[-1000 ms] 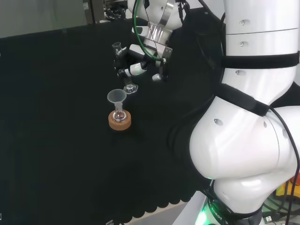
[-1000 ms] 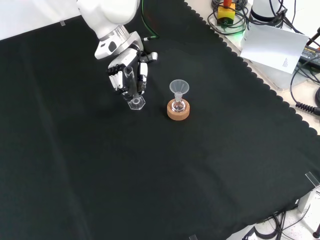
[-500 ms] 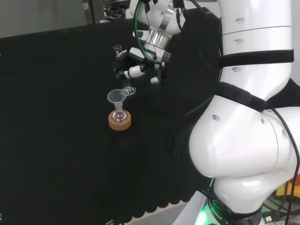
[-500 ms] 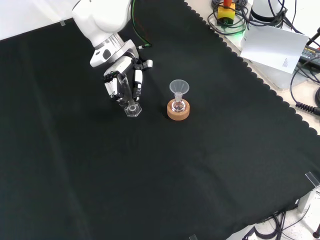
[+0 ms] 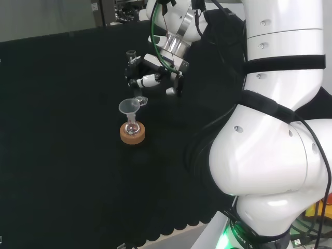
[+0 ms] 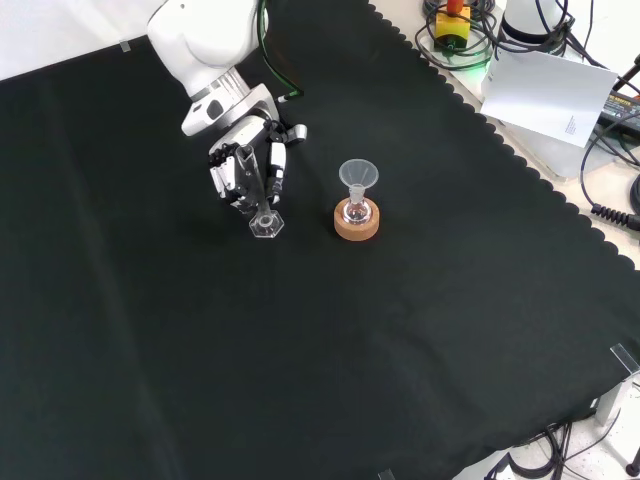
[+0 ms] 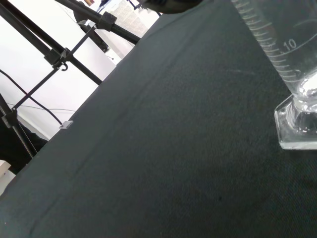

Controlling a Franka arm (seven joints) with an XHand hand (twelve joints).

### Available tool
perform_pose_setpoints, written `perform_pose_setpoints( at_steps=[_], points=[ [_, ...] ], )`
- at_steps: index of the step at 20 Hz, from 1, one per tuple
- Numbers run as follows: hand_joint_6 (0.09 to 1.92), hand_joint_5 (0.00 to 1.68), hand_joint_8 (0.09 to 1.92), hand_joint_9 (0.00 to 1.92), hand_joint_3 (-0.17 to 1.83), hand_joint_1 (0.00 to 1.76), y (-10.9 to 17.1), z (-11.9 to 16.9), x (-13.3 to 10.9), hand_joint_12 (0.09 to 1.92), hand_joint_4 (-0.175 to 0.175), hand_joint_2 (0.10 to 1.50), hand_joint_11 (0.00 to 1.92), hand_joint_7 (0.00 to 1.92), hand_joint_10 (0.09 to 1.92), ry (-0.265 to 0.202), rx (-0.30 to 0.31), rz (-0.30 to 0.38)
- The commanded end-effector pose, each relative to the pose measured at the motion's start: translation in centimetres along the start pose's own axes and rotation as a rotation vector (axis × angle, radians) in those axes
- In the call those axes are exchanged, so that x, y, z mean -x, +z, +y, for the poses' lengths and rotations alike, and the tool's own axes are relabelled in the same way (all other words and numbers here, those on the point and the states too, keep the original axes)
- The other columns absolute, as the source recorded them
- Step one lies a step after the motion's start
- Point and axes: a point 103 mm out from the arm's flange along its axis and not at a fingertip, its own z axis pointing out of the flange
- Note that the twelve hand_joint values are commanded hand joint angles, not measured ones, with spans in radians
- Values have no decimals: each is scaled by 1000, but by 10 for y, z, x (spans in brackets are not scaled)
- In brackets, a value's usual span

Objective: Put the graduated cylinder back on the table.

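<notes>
The clear glass graduated cylinder (image 6: 257, 195) with a hexagonal foot is in the hand (image 6: 243, 167), whose fingers are curled round its tube. In the front view it stands nearly upright, with the foot low over the black cloth (image 6: 300, 340), left of the funnel. In the head view the cylinder (image 5: 134, 75) rises beside the hand (image 5: 150, 72), its foot just behind the funnel's rim. The wrist view shows the cylinder (image 7: 292, 74) close up, with its printed scale and its foot at the cloth (image 7: 148, 148); whether the foot touches the cloth cannot be told.
A small round flask with a clear funnel (image 6: 358, 176) in its neck sits on a cork ring (image 6: 357, 222), just right of the cylinder in the front view. Cables and a sheet of paper (image 6: 555, 95) lie beyond the cloth's scalloped edge. The arm's white links (image 5: 275, 129) fill the head view's right.
The hand has carried the cylinder a little to the left and nearer in the front view, and lowered it, so its foot is closer to the cloth. The flask and funnel have stayed put.
</notes>
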Motion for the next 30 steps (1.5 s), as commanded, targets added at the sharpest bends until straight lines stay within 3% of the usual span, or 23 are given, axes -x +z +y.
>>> perform_pose_setpoints(
  at_steps=[1, 5, 8, 11, 23, 25, 30],
  points=[
    [1145, 893, 607, 1235, 4, 1121, 4, -5, 0, 902, -149, 1165, 1027, 866, 87, -8, 13, -45],
    [1210, 844, 688, 1165, 5, 1092, 6, -8, 1, 1000, -115, 1188, 883, 733, 87, 2, -12, -64],
    [835, 717, 668, 1082, -35, 1078, 5, -9, 0, 1076, -26, 1142, 755, 625, 87, 10, -21, -67],
    [688, 638, 645, 1037, -77, 1047, 3, -9, 1, 1124, -3, 1104, 684, 592, 87, 21, -16, -44],
    [515, 456, 608, 954, -175, 924, -12, -7, 10, 1236, -32, 1083, 528, 567, 87, 63, -3, -13],
    [408, 376, 615, 909, -175, 895, -15, -5, 12, 1275, -46, 1055, 454, 492, 87, 78, -9, -15],
    [113, 248, 658, 636, -175, 830, -23, -4, 14, 1369, -35, 970, 190, 124, 87, 99, -4, -23]
  ],
)
